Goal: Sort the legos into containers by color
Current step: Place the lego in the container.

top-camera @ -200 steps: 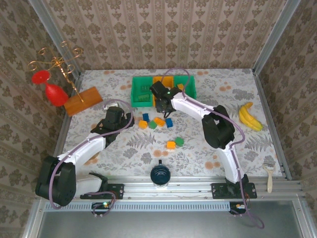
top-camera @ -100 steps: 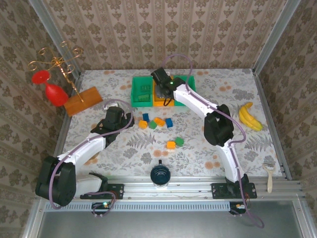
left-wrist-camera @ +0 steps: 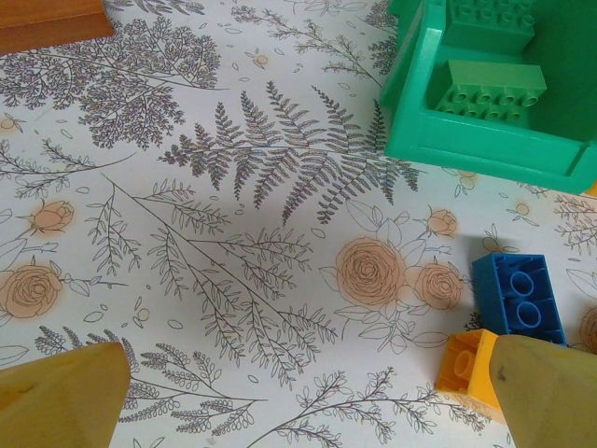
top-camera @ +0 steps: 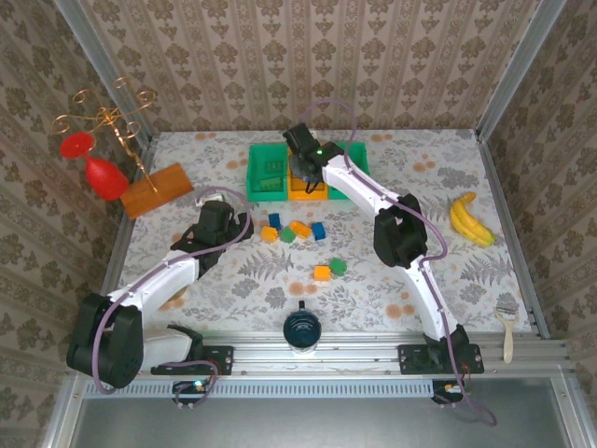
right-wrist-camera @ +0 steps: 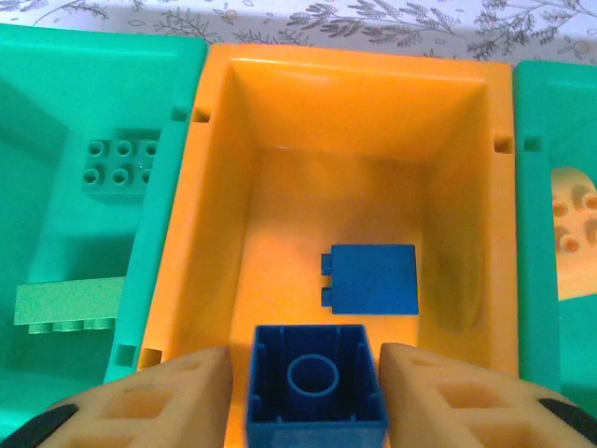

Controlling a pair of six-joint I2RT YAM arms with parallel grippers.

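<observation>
Legos (top-camera: 300, 227) partly sorted: green bricks (right-wrist-camera: 117, 168) binned, one blue brick (right-wrist-camera: 371, 280) in the orange bin (right-wrist-camera: 233, 187) at the worktop's far edge. Right gripper (right-wrist-camera: 308, 373) hovers there, a second blue brick (right-wrist-camera: 315, 411) between its fingers, grip uncertain. Left gripper (left-wrist-camera: 308, 411) gapes wide; several wait mid-worktop.

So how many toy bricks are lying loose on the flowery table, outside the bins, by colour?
Blue bricks: 2
Orange bricks: 3
Green bricks: 2
Total: 7
</observation>
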